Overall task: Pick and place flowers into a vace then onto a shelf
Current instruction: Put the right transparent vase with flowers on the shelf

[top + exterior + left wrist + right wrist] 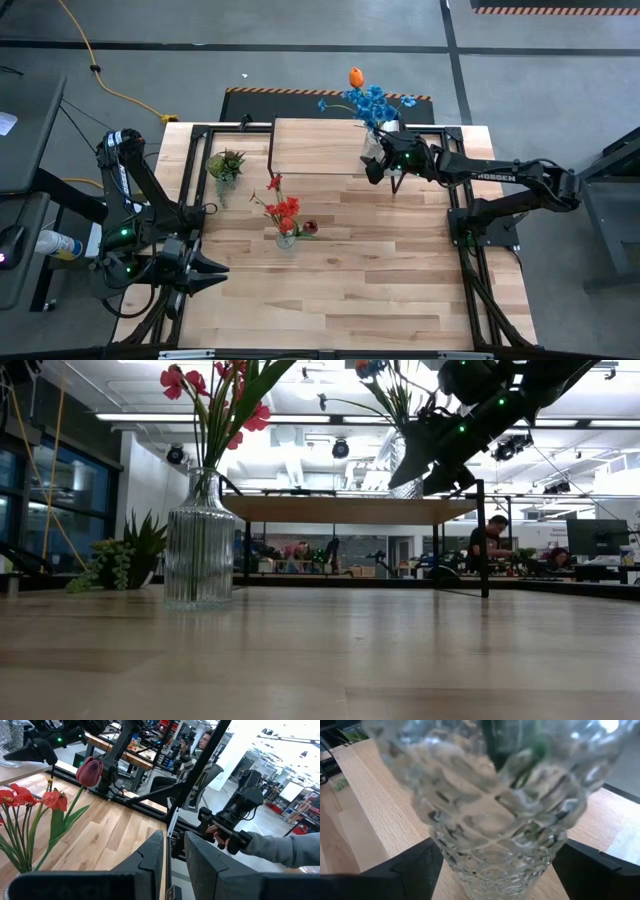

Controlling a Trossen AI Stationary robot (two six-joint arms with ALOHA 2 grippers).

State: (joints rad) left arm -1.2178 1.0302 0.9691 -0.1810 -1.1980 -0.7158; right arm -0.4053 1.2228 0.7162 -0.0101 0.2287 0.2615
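A cut-glass vase (495, 835) holding the blue flowers (372, 100) and the orange tulip (356, 76) stands on its base at the right end of the shelf (315, 145). My right gripper (375, 160) reaches in from the table's right, its fingers wide apart on either side of the vase's lower body. A ribbed glass vase (200, 540) with red flowers (286, 208) and a dark pink bud (90, 771) stands mid-table. My left gripper (210, 272) waits near the table's front left, its fingers a little apart with nothing between them. My right gripper has one finger (415, 867) on each side of the cut-glass vase's lower body (470, 865), coming from the table's right and slanting slightly down. The vase stands upright on the shelf top. Whether the fingers touch the glass I cannot tell.
A small green potted plant (225, 163) sits left of the shelf. The shelf's black legs (482, 540) stand on the far half of the table. Beyond the table's edge a person's hand (220, 835) holds a dark handle.
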